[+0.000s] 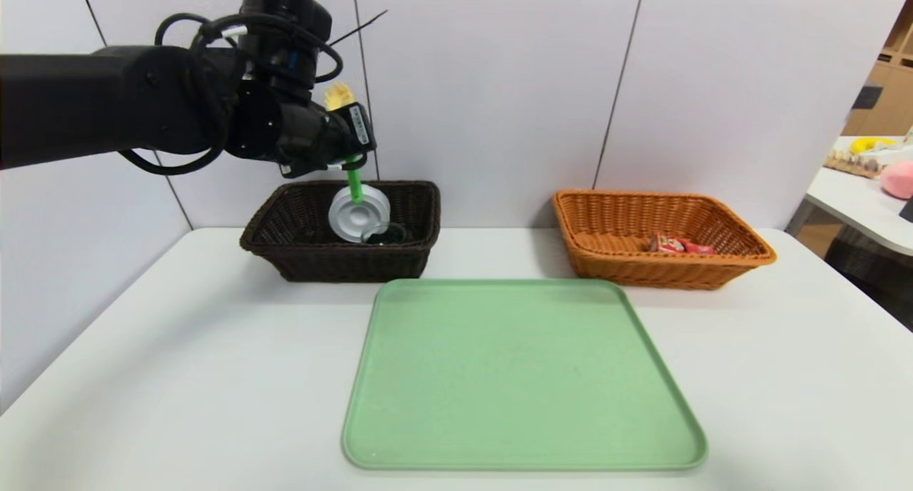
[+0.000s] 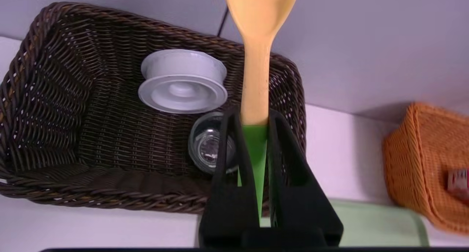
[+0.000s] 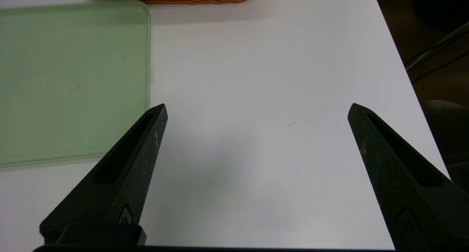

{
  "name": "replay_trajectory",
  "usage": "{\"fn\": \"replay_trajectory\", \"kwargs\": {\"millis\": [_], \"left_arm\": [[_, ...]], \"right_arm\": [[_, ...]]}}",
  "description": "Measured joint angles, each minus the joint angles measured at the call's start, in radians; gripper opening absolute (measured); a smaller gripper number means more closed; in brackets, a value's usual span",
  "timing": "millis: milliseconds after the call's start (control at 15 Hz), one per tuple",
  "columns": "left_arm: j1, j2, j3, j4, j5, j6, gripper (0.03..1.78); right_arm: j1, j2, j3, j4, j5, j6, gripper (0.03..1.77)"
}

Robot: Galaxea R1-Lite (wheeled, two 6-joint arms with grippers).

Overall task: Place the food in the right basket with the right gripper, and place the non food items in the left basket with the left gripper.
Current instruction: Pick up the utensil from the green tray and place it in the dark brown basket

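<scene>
My left gripper (image 1: 351,155) hangs above the left basket (image 1: 342,264), shut on the yellow spaghetti fork with a green handle (image 1: 354,183). In the left wrist view the two fingers of that gripper (image 2: 253,116) clamp the green handle, and the fork (image 2: 256,61) has its yellow head pointing away. A white round container (image 2: 182,87) and a small glass cup (image 2: 207,147) lie inside the dark basket (image 2: 47,98). The red snack packet (image 1: 674,245) lies in the right basket (image 1: 713,266). My right gripper (image 3: 256,111) stands open over bare table, holding nothing.
A pale green tray (image 1: 521,377) lies at the table's middle front with nothing on it; its corner (image 3: 66,80) shows beside the right gripper. The wall runs close behind both baskets. The table's right edge is near the right gripper. Another table (image 1: 856,198) stands at far right.
</scene>
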Motion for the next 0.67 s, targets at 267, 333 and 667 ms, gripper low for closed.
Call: {"fn": "replay_trajectory", "kwargs": {"millis": [267,333,667], "left_arm": [[0.013,0.015,0.113,-0.167,0.053,-0.184,0.14],[0.013,0.017,0.147,-0.199,0.061,-0.23,0.14],[0.022,0.031,0.221,-0.281,0.143,-0.339,0.14]], "right_arm": [[0.0,0.0,0.0,0.0,0.001,0.0,1.7],[0.0,0.0,0.001,0.0,0.002,0.0,1.7],[0.0,-0.006,0.01,0.0,0.003,0.0,1.7]]}}
